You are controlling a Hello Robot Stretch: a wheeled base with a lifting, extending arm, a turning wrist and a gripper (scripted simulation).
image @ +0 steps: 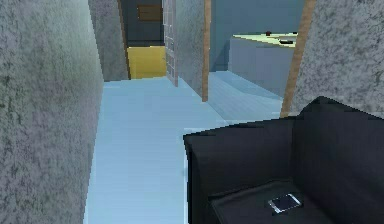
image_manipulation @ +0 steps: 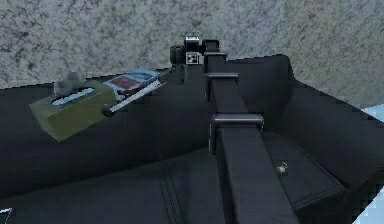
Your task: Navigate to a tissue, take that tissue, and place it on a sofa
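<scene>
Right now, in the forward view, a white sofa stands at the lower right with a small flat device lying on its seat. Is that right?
Not quite. The sofa is black, not white, as the forward view shows. The rest holds: it stands at the lower right, with the small flat device lying on its seat.

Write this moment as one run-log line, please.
arm: out over sofa | gripper: by sofa back, load unclear | olive tissue box: on sofa, left of gripper in arm side view

Black sofa (image: 330, 150); olive box (image_manipulation: 65, 120); speckled grey wall (image: 40, 90); pale blue floor (image: 140, 140).
</scene>
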